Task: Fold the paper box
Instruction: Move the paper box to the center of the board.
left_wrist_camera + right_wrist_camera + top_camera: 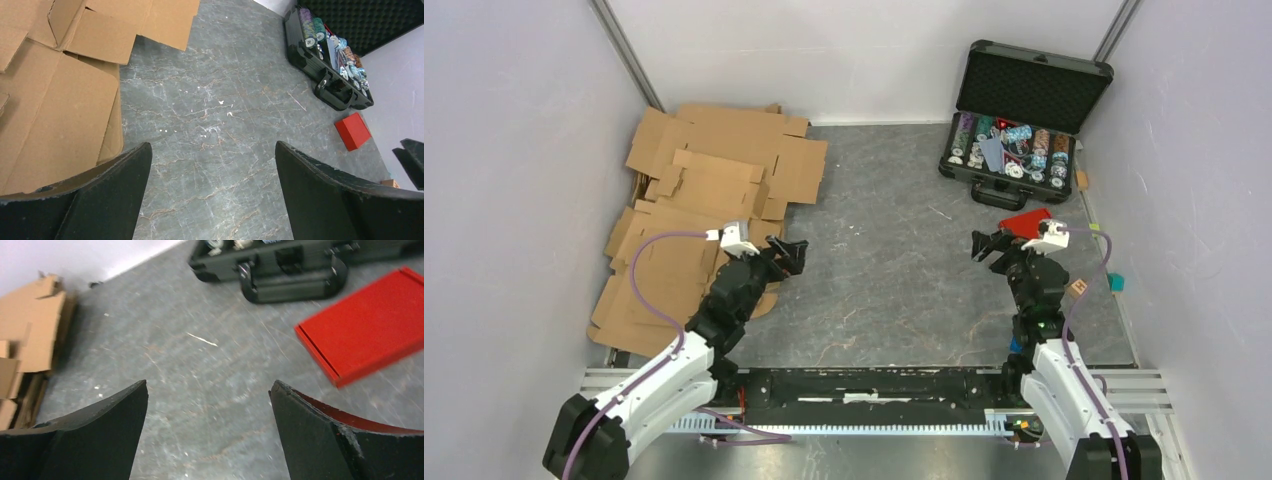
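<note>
1. The left claw (792, 252) has its fingers wide apart and grips nothing.
2. The right claw (984, 245) is also spread apart and grips nothing.
3. The cardboard sheets (714, 180) lie to the left of the left claw.
4. The red lid (370, 335) lies just ahead-right of the right claw, with the black case (1014, 150) beyond it.
5. Where the paper box is, I cannot tell.

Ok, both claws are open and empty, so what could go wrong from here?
The left claw hovers at the edge of the cardboard sheets and may snag a large one by mistake. The right claw is beside the red lid and could shove it. A small brown block lies close by the right arm, which could knock it when it swings.
</note>
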Controlling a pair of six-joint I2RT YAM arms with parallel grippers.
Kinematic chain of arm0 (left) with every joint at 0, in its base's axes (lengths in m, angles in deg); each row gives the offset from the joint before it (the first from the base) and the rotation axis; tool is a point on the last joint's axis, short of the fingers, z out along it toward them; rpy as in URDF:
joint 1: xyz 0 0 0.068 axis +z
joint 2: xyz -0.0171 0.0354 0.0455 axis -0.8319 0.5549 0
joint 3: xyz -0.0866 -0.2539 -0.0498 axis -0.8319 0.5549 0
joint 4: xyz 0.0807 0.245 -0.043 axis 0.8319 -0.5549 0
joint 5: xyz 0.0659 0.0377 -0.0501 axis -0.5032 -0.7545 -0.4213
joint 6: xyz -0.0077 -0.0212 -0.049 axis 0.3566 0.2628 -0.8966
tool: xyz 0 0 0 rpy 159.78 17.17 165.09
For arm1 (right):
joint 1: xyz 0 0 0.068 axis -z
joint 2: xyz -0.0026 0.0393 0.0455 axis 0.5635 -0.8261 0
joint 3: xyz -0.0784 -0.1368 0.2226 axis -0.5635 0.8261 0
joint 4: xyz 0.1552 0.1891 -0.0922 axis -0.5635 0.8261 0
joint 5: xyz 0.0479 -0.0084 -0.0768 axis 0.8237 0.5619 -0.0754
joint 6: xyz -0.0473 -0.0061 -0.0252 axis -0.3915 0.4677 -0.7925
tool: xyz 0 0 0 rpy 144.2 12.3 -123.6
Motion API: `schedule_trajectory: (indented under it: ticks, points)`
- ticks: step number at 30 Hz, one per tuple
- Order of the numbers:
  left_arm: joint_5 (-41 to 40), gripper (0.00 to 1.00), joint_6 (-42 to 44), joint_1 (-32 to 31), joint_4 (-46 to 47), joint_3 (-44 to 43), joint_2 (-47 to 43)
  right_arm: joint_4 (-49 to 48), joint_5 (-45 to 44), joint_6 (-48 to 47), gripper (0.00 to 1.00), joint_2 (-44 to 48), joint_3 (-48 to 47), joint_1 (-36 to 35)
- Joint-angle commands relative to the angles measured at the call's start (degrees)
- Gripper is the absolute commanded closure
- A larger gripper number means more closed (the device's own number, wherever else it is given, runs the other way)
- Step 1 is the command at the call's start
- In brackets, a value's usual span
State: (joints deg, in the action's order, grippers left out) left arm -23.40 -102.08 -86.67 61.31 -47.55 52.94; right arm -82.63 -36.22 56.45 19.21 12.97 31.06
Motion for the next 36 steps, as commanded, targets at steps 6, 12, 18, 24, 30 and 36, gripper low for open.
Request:
schedule_trajectory:
  ticks: [6,12,18,24,30,36]
  points:
    - [-1.36,0.00,6.08,-0.24,1.89,1.87,-4.13,-1.24,-3.12,1.14,0.02,2.85,6.36,0.12]
    - [-15.25,0.00,-0.40,-0.14,-11.57,-4.79,-1.18,-1.32,-3.64,1.12,0.03,5.37,6.94,-0.10]
    - [-27.76,0.00,-11.96,3.85,-29.98,-13.55,3.73,-1.29,-4.40,0.90,0.03,3.98,6.69,-1.75]
    - [-32.56,0.12,-21.15,12.87,-46.75,-24.76,12.03,-0.93,-5.01,0.55,0.03,4.27,6.56,-2.77]
    - [-33.48,0.14,-33.25,20.09,-53.87,-30.83,20.26,-0.89,-4.93,0.11,0.03,3.87,6.09,-3.54]
    - [-45.06,0.13,-40.87,21.23,-71.05,-41.38,29.92,-0.85,-4.75,0.01,0.03,4.09,6.07,-3.84]
